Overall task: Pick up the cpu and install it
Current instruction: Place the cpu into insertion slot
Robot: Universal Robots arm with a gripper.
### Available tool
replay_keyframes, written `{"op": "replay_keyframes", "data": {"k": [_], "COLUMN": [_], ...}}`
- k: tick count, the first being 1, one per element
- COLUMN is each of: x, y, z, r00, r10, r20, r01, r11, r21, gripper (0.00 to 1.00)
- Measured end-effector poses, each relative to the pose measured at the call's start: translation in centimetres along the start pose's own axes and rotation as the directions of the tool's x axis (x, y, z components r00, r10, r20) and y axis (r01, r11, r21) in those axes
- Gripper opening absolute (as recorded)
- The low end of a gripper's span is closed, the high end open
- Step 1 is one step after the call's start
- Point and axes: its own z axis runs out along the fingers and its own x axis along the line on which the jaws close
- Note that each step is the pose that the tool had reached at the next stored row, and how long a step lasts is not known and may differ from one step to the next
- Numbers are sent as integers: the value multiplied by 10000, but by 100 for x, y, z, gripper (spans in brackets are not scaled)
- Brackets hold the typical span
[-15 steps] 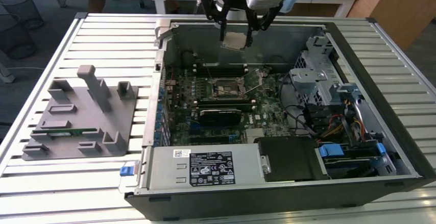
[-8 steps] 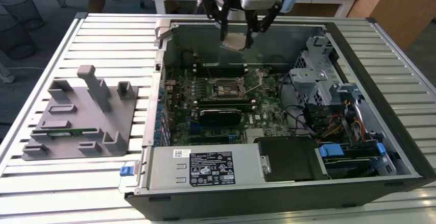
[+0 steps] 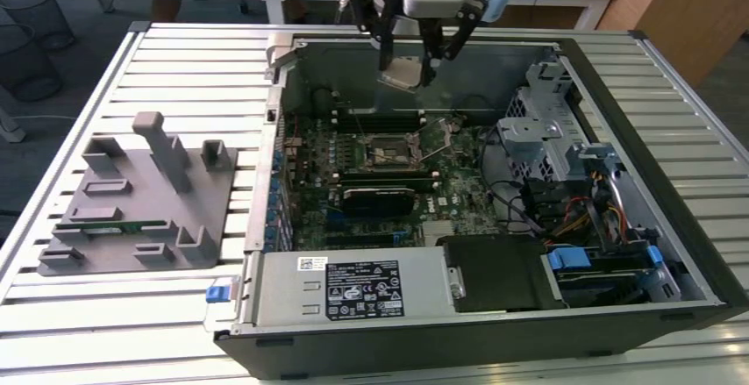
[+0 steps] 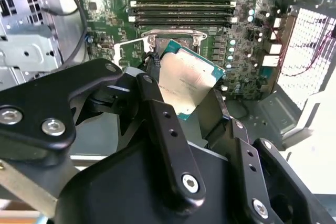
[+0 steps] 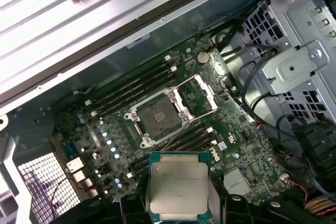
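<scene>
i read tool (image 3: 409,70) clenched on cpu (image 3: 398,76), held tilted in air over open computer case (image 3: 659,135), above motherboard (image 3: 351,183); open socket (image 5: 157,115) lies below, apart from cpu, frame flipped up.

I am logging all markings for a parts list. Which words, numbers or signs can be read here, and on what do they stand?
Nothing can be read with certainty.
Labels on the power supply: print too small.
cpu lid: faint lines, unreadable.
Motherboard: white marks, too small.
</scene>
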Motion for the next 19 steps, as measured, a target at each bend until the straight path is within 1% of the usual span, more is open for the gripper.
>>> {"op": "replay_keyframes", "data": {"k": [3,5,10,12,14,19], "x": [0,0,1,1,1,1], "y": [0,0,0,0,0,0], "z": [6,10,17,21,24,33], "r00": [9992,9978,9913,9875,9823,9671], "r10": [393,667,1315,1573,1867,2538], "r20": [30,52,104,121,139,179], "r01": [-393,-667,-1316,-1574,-1868,-2540], "r11": [9992,9978,9913,9875,9823,9671], "r21": [28,46,87,96,107,120], "gripper": [53,53,53,53,53,53]}}
